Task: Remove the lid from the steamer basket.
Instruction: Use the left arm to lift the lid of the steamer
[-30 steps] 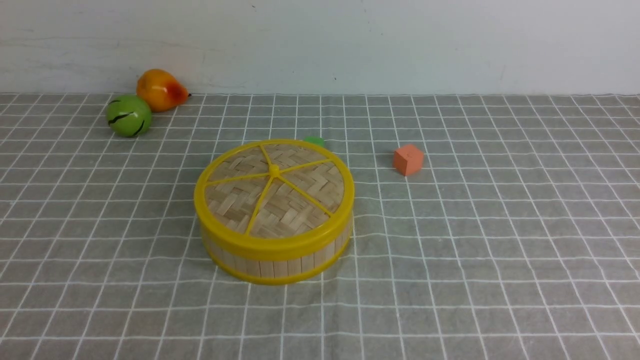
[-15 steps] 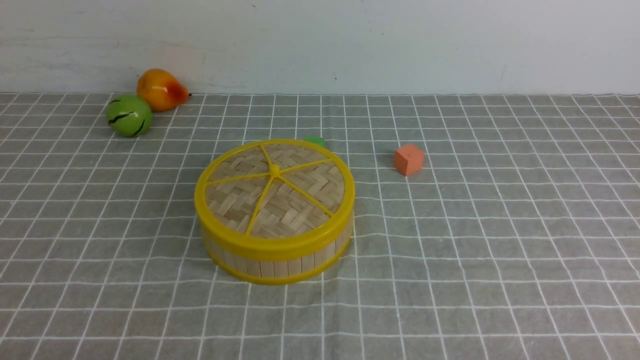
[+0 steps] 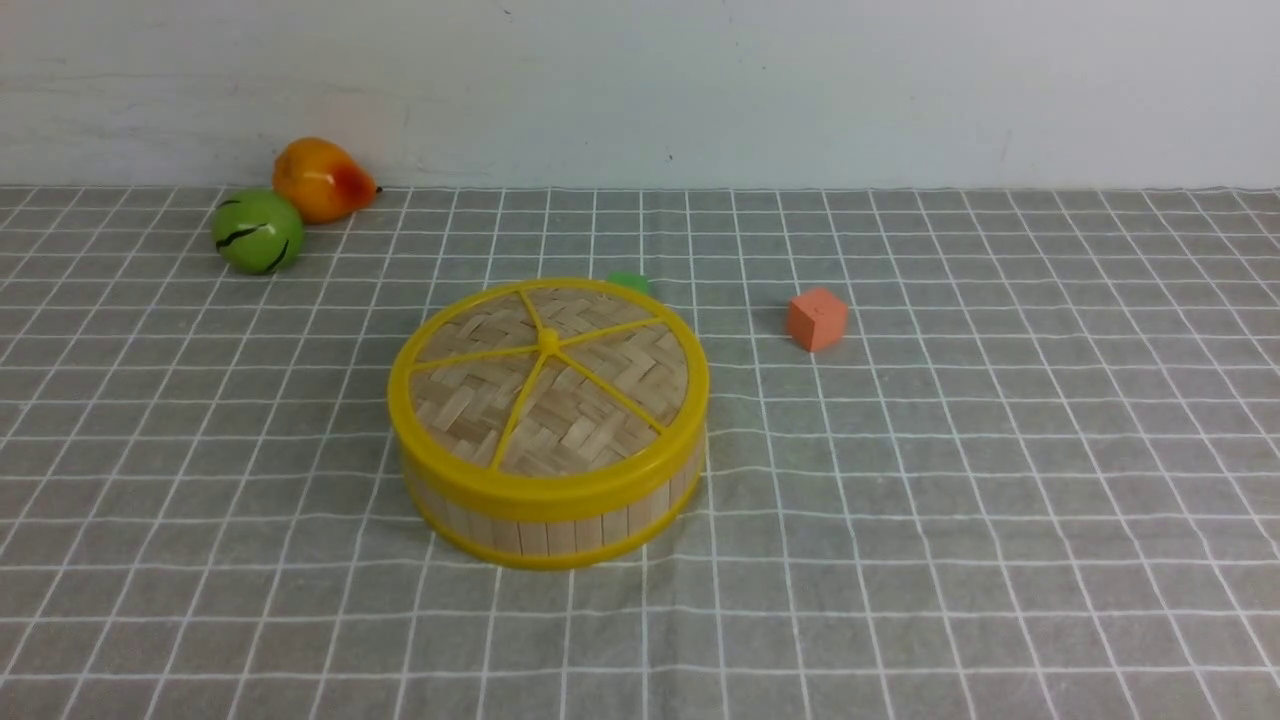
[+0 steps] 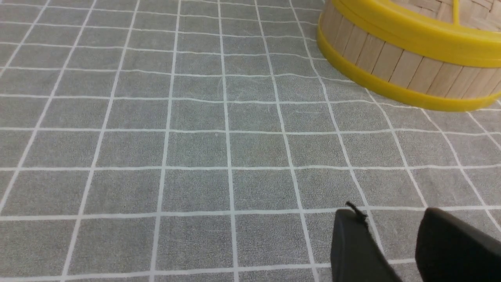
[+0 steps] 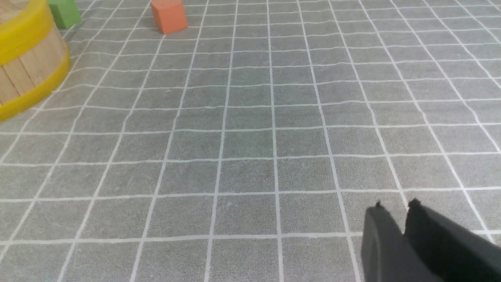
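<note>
- The steamer basket (image 3: 550, 525) stands a little left of the table's (image 3: 1000, 500) middle, on the grey checked cloth, and the lid (image 3: 548, 385) sits flat on it, its yellow rim flush with the basket's top edge all round.
- A green block (image 3: 628, 282) lies just behind the basket's far edge, mostly hidden by it. An orange cube (image 3: 817, 319) sits apart a little right of the middle.
- A green ball (image 3: 257, 231) and an orange pear (image 3: 322, 179) touch each other at the far left, by the wall (image 3: 800, 90), well apart from the basket.
- We see open cloth on the basket's near side, its left and its right. The widest stretch is to the right.
- The left pincer (image 4: 391, 213) hovers low over the cloth, well apart from the basket's slatted wall, with a plain gap between its fingers and nothing held.
- The right pincer (image 5: 395, 205) hovers low over the cloth on the right, well apart from the basket, its tips parted by a narrow slit and gripping nothing.
</note>
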